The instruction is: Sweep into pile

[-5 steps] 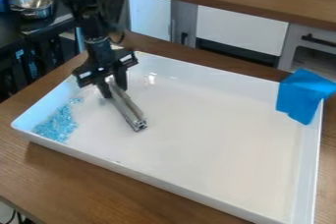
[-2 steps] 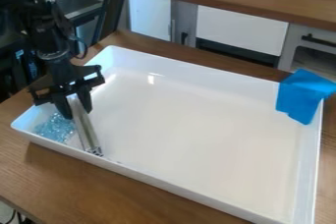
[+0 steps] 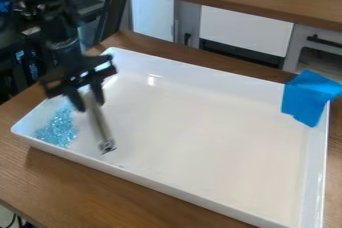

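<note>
Bits [image 3: 59, 131] of pale, glittering blue lie loosely bunched at 9 o'clock in the shallow white tray [image 3: 200, 194], taking 12 as the side away from the camera and the tray as the dial. Black gripper [image 3: 88, 100] hangs over the tray toward 10 o'clock, its arm [image 3: 63, 34] coming in from the upper left of the view. The fingers [image 3: 98, 95] are clamped on the upper end of a silvery bar [image 3: 99, 126], which slants down from them toward between 5 and 6 o'clock. That bar is just beside the bits, on their 3 o'clock side, apart from them; whether its lower end touches the tray floor, I cannot tell. Blue sheet [image 3: 308, 97] drapes over the tray's rim near 2 o'clock. Everything stands on a brown wooden surface [image 3: 47, 187].
</note>
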Tool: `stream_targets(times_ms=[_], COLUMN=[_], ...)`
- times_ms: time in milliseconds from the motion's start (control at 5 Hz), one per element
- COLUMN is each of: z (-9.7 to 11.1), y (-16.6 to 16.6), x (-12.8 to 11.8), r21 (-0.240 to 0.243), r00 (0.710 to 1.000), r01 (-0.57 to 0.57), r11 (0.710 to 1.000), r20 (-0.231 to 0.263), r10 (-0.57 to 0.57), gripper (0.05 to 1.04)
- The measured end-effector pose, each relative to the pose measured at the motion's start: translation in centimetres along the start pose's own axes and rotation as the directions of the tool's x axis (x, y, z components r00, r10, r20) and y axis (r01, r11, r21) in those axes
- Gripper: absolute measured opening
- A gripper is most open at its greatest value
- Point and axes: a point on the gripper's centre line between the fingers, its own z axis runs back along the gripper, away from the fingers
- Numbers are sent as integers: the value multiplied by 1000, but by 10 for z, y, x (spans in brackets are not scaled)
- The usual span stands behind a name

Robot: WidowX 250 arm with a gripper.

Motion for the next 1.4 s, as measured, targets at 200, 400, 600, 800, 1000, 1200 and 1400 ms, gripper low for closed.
stream_targets(times_ms=[200,400,600,800,1000,1200,1400], z=[11,-4,-14,-23,-24,-24,-24], y=[-52,-73,-73,-64,-64,-64,-62], x=[-2,-21,-34,-39,-36,-35,-33], r21=[-39,0,17,27,36,37,39], r00=[986,954,887,830,822,821,817], r01=[164,299,461,557,570,571,576], r11=[986,954,887,830,821,820,817], r20=[-7,-12,-25,-28,-9,-3,-2], r10=[-164,-299,-460,-557,-570,-571,-576], gripper=[370,370,370,370,370,370,370])
